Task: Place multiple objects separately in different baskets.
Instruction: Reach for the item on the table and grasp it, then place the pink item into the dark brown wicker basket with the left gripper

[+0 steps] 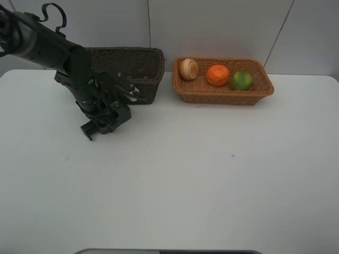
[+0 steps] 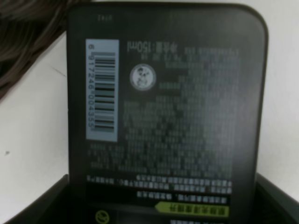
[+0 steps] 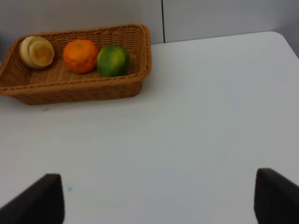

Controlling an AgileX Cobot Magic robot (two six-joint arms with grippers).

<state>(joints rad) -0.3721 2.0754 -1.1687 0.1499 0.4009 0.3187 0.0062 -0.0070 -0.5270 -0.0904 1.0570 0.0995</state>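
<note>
Your bench carries the dark brown basket at about 11 o'clock and the orange-tan basket at 1 o'clock in the high view. The tan one already holds a pale round item, the orange and the green fruit.

The left end effector sits just at the dark basket's 6 o'clock side. The dark bottle stands between its fingers. I cannot tell whether they press on it or merely flank it, so confirm a firm squeeze before you lift. Then raise it clear of the wicker rim, carry it toward 12 o'clock and lower it inside before letting go.

The bottle's long axis appears to run along the fingers' reach, and its print reads inverted to the wrist camera. The right end effector hangs spread and empty over bare bench.
</note>
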